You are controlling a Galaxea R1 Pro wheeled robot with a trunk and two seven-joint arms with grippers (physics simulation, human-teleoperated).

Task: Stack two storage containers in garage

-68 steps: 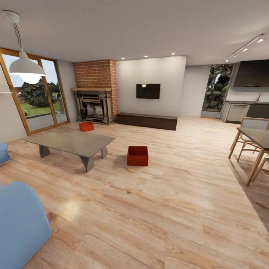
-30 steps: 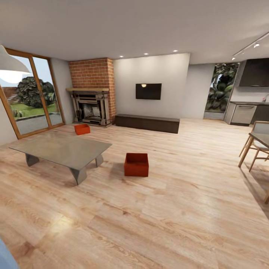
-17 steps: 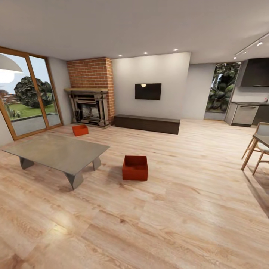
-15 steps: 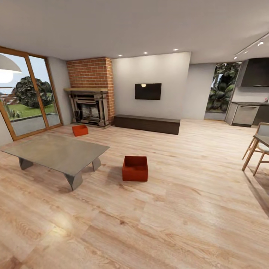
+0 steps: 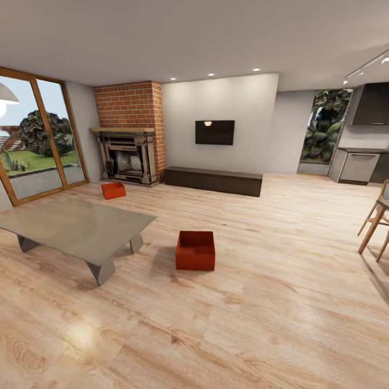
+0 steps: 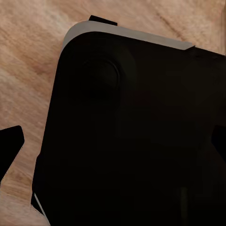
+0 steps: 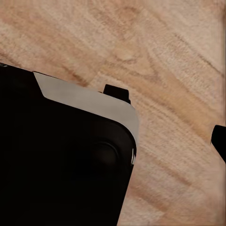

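- Nearest, light wood-plank flooring covers the lower half of the head view; both wrist views look down on the same planks past a large black rounded body with a pale grey edge.
- Small black tips at the edges of the left wrist view and the right wrist view may belong to the grippers, but I cannot tell whether either claw is open or closed.
- Next, just left of centre, one orange-red rectangular open-topped storage container sits upright on the planks, with nothing visible inside.
- Left of it, close by but not touching, stands a low grey coffee table with a flat slab top and angled legs.
- At the right edge, pale wooden chair legs show.
- Farther back, in the left-centre of the frame, the second orange-red storage container rests on the floor beyond the table, near the hearth.
- Behind that, a red-brick fireplace with a dark ornate surround rises in the upper left.
- To its right, a long dark low cabinet runs along the white wall, with a black wall-mounted TV above it.
- At the far left, wood-framed glass doors show greenery outside; at the far right, grey kitchen units stand under a dark panel.
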